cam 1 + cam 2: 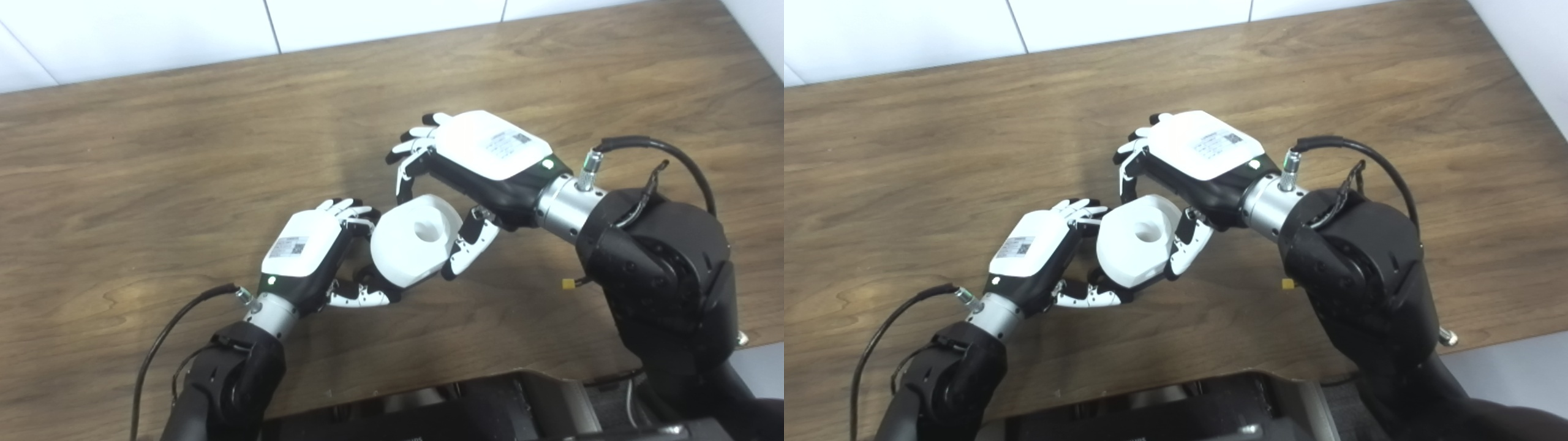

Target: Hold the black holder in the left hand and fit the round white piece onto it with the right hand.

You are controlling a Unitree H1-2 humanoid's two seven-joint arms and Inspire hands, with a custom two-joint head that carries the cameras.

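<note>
A round white piece [415, 241], matte and smooth with faceted edges and a round hole in its top face, sits above the grained wooden bench [153, 184] between both hands. The left hand [309, 254], just left of the piece, curls around something dark, mostly hidden beneath the piece. The right hand [474, 162], palm down just right of the piece, pinches its rim between thumb and bent fingers.

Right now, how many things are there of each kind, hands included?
Robot hands: 2, the left hand and the right hand
Round white piece: 1
Black holder: 0 clearly visible
Wooden table: 1
Total: 4
</note>
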